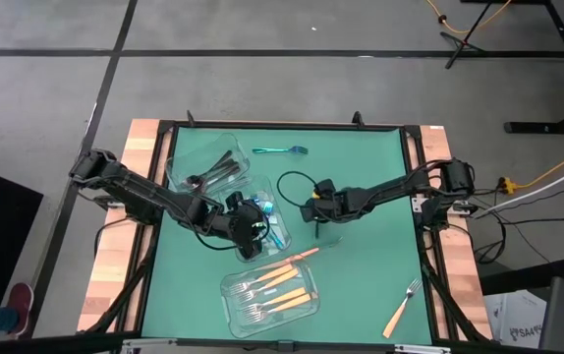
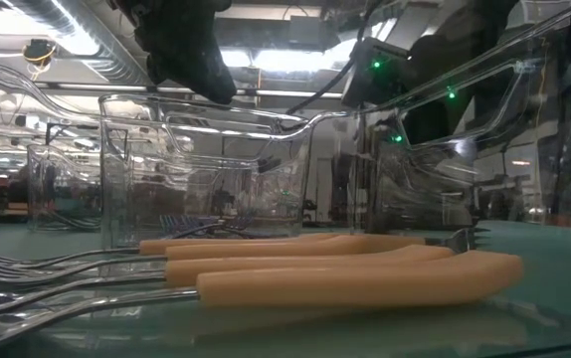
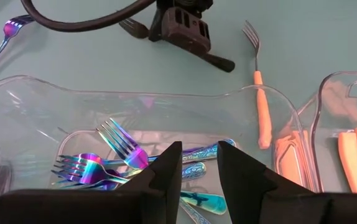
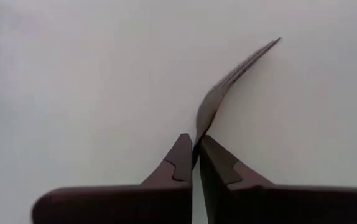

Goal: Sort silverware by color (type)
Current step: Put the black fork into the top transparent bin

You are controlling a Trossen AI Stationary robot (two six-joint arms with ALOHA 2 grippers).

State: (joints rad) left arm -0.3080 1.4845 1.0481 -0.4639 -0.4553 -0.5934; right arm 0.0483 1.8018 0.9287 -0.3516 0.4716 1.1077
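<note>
We count three clear containers on the green mat [image 1: 361, 177]: at ten o'clock, one holding black utensils [image 1: 215, 169]; at centre-left, one holding iridescent forks [image 3: 113, 155]; at six o'clock, one holding orange-handled forks [image 1: 274, 291]. Outstanding items: an iridescent teal utensil [image 1: 280, 150] loose at twelve o'clock, an orange-handled fork [image 1: 403, 308] loose at five o'clock, and another orange-handled fork [image 1: 297, 256] resting at the six o'clock container's edge. The right gripper [image 4: 194, 155], at centre, has its fingers pressed together on a dark fork [image 4: 228, 84]. The left gripper [image 3: 198, 168] hovers over the iridescent container, fingers parted and holding nothing. We judge sorting mostly complete, four pieces remaining.
</note>
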